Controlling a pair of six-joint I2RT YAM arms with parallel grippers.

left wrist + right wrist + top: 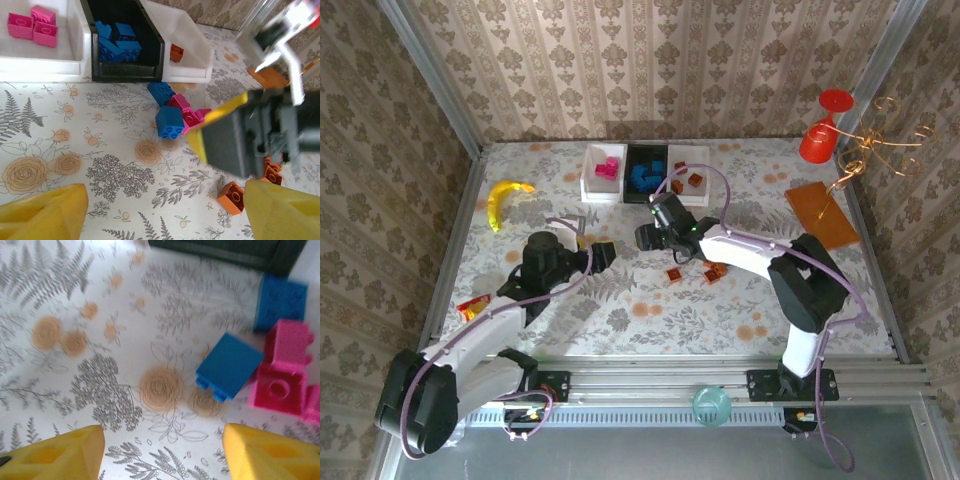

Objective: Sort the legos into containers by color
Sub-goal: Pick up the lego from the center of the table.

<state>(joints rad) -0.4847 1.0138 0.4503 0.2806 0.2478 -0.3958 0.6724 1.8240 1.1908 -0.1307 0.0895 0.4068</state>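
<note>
The left gripper (165, 212) hangs released and empty over the surface (45, 130). Behind it stand a white container (40, 67) of pink legos (32, 25), a black container (127, 75) of blue legos (117, 42) and a second white container (185, 37). The right gripper (162, 455) is spread wide, holding nothing, near a loose blue lego (229, 365) and a pink lego (280, 385).

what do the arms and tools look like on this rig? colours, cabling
Both match. The left arm and right arm have white links, black joint housings and a lilac cable looping along them. The left tool and right tool are black-bodied with chunky yellow fingers. The bases sit on a silver rail.
</note>
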